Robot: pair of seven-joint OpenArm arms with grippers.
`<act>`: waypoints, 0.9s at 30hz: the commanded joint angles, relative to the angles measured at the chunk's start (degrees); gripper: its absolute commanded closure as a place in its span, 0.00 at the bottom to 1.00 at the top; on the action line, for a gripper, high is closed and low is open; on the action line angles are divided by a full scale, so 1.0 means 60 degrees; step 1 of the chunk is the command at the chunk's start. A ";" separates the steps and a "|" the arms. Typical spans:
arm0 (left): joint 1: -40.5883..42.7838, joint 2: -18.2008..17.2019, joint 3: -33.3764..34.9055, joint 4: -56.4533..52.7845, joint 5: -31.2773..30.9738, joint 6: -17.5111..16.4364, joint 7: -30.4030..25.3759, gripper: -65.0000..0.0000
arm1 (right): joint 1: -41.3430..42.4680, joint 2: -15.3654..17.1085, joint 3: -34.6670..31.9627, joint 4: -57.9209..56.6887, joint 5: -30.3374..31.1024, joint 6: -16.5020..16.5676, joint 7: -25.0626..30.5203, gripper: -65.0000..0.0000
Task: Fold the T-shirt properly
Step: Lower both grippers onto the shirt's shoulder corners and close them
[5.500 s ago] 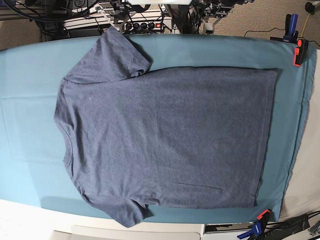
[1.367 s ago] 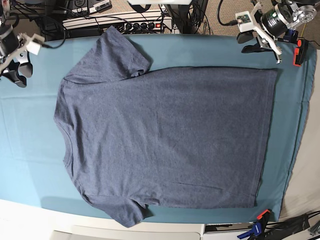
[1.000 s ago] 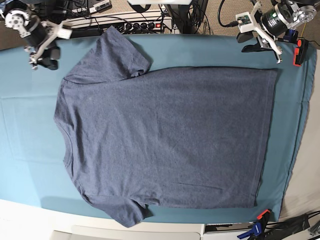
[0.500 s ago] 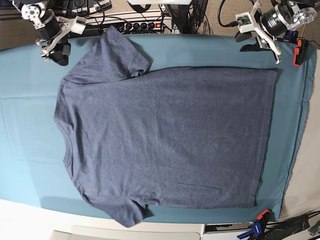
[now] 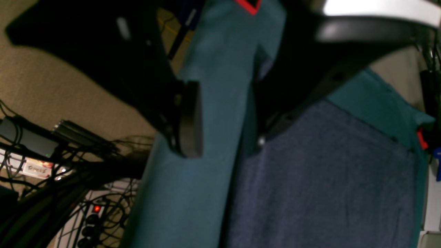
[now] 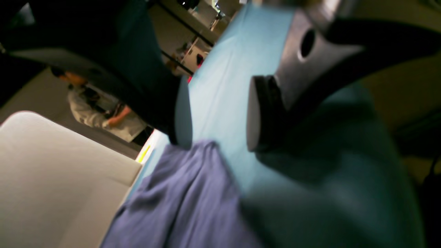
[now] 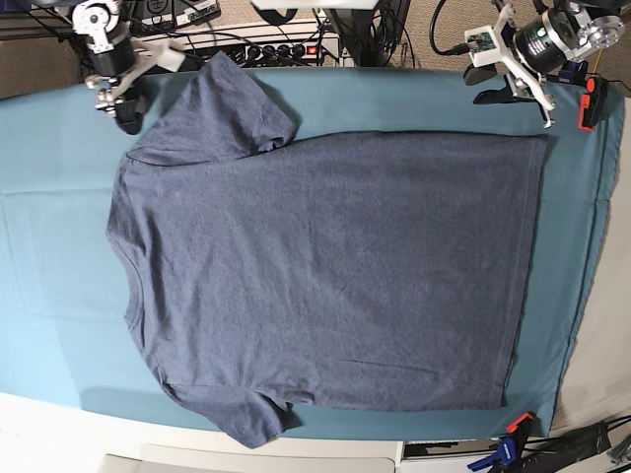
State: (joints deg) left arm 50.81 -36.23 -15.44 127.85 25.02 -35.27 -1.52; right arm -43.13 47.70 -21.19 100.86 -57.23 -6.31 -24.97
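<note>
The navy-blue T-shirt lies flat on the teal table cloth, collar to the left and hem to the right, with no lettering showing. My right gripper hovers open at the back left, just left of the far sleeve. In the right wrist view its pads stand apart above the sleeve's edge, and the right gripper holds nothing. My left gripper hangs open near the back right hem corner. Seen from the left wrist, the left gripper is empty over cloth and shirt.
An orange and black clamp pins the cloth at the back right, and a blue and orange one at the front right. A power strip and cables run behind the table. A white table edge shows in front.
My right gripper has swung in from the far left, travelling right along the back edge to just beside the far sleeve. The left gripper has risen and turned, and the shirt has stayed put.
</note>
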 commanded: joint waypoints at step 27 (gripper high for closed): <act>0.0080 -0.0127 -0.0062 0.0146 -0.0463 0.0109 0.0106 0.66 | 0.0470 -0.0102 -0.1515 0.0047 0.0069 0.0721 0.0364 0.65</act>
State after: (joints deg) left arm 50.78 -36.38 -15.44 127.85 22.85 -35.27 -0.01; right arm -39.72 46.65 -29.76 101.62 -59.02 -6.90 -24.38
